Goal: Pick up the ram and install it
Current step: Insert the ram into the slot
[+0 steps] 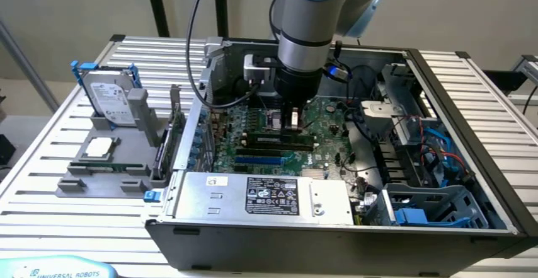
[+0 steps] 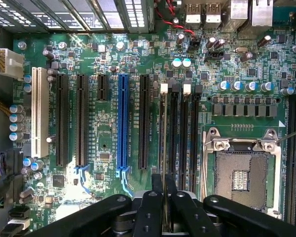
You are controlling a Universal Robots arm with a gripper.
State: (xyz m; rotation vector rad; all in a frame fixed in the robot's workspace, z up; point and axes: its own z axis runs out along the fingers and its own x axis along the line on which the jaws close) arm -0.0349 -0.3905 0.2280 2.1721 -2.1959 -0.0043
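The end effector [image 1: 291,124] holds the ram [image 2: 164,148] edge-on above the motherboard [image 1: 269,140] slots.

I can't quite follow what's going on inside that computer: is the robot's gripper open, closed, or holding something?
Gripper: closed on the ram, a thin green circuit-board stick seen edge-on, held over the motherboard's memory slots.

One hard drive [image 1: 110,95], one motherboard [image 2: 113,133] (one blue slot [image 2: 122,121]).
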